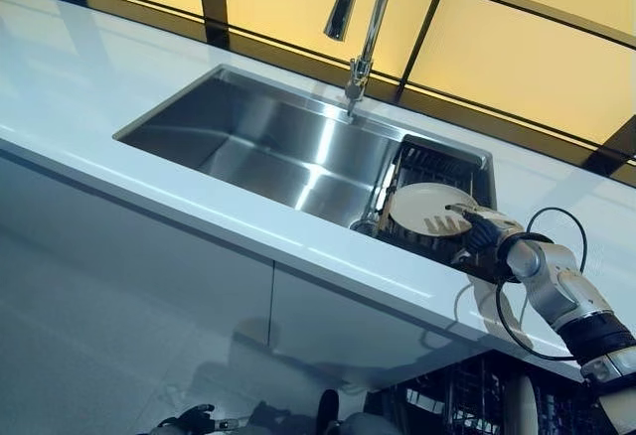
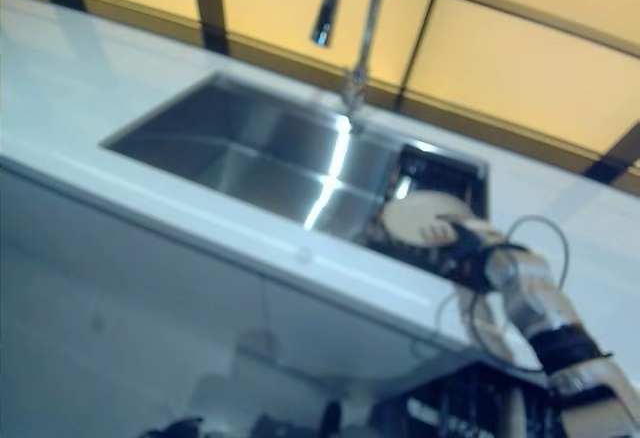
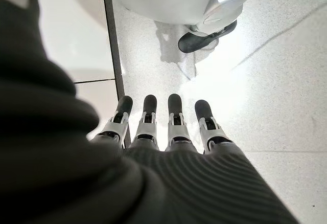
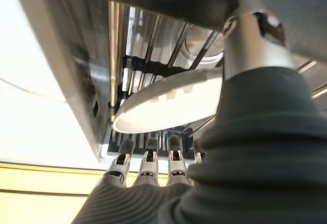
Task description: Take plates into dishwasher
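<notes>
- Currently, the right hand (image 1: 484,227) is reaching over the front edge of the white surface (image 1: 89,107) into the right end of the steel sink (image 1: 268,147).
- It is open at a white plate (image 1: 427,207): in the right wrist view the fingers (image 4: 148,157) are straight and spread, so the plate is not being gripped.
- That plate is sitting tilted above a dark wire rack (image 1: 437,162) standing in the sink's right end, just beside the sink wall; whether it is touching the rack cannot be told.
- A tall faucet (image 1: 363,28) is standing at the back edge of the sink, its spout hanging over the basin.
- Below the surface's front right corner, a dishwasher rack (image 1: 467,395) is showing, with a pale plate (image 1: 520,405) standing upright in it.
- In its own wrist view the left hand (image 3: 168,127) is hanging over the speckled floor (image 3: 276,91), fingers straight and spread, holding nothing.
</notes>
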